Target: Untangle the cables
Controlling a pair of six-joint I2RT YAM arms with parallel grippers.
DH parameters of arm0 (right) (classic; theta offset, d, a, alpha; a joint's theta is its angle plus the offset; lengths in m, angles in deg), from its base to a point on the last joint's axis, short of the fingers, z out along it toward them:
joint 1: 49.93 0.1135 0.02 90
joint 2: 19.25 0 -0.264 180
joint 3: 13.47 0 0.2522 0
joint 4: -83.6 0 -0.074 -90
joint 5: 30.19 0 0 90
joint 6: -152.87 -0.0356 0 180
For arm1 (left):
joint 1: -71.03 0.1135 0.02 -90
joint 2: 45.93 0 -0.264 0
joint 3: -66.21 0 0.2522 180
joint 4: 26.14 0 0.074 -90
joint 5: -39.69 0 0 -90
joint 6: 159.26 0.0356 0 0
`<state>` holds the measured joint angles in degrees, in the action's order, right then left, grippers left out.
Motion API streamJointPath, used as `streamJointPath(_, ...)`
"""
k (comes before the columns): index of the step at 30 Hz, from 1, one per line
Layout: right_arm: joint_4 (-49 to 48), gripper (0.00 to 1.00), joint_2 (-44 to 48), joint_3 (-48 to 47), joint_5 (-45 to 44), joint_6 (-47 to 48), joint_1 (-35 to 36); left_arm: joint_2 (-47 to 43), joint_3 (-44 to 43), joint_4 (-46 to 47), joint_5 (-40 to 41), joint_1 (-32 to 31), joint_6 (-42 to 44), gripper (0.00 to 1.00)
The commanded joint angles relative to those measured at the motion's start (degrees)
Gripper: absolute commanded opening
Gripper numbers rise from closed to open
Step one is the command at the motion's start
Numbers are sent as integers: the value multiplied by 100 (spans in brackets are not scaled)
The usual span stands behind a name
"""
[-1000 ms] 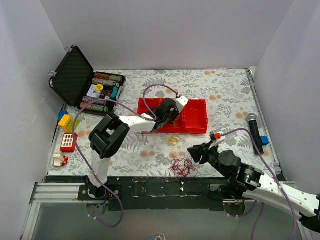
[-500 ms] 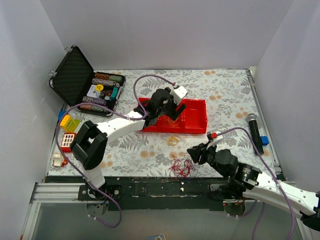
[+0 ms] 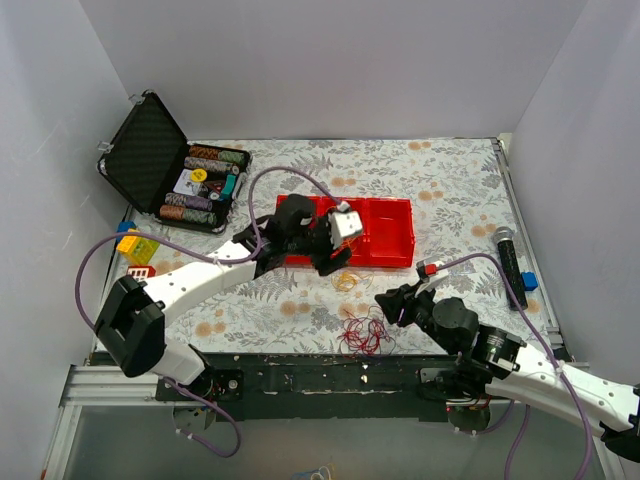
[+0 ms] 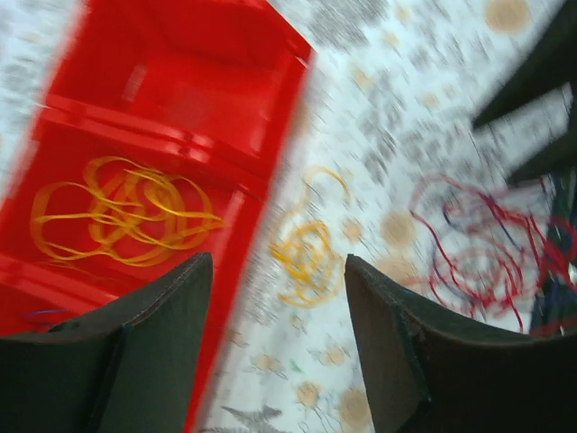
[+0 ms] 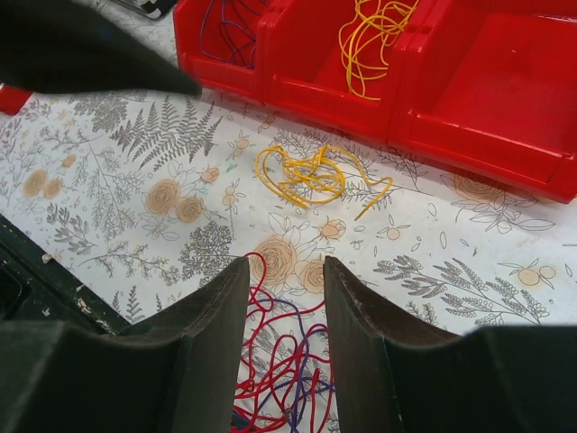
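The cables lie in separate bunches. A red and purple tangle (image 3: pixel 362 335) (image 5: pixel 288 379) (image 4: pixel 478 248) rests on the table by the front edge. A small yellow bunch (image 3: pixel 347 280) (image 5: pixel 306 176) (image 4: pixel 306 248) sits between it and the red bin (image 3: pixel 395 235). In the bin's middle compartment lies a yellow cable (image 4: pixel 122 212) (image 5: pixel 374 36), and a purple one (image 5: pixel 230 23) in the left compartment. My left gripper (image 3: pixel 333 262) (image 4: pixel 278 262) hangs open and empty over the bin's near edge. My right gripper (image 3: pixel 387 302) (image 5: pixel 284 271) stands open well above the table near the red tangle.
An open black case (image 3: pixel 150 160) with rows of chips stands at the back left. Toy blocks (image 3: pixel 137 262) lie at the left edge. A microphone (image 3: pixel 510 262) and a blue block (image 3: pixel 529 281) lie at the right edge. The left arm's purple lead arcs above the bin.
My left gripper, shut over the bin a second ago, has opened and drawn back toward the bin's near edge. The yellow cable stays in the bin. The right arm has barely moved.
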<state>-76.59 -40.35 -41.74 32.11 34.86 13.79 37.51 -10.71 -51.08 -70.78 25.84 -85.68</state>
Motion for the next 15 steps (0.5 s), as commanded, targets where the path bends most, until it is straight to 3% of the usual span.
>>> streamJointPath(1, -86, 47, 124, -255, -174, 103, 8, -179, 680, -631, -1266, -51, 815, 58)
streamJointPath(15, -24, 47, 273, -290, -209, 111, 8, 910, 858, 379, -1056, -209, 1343, 56)
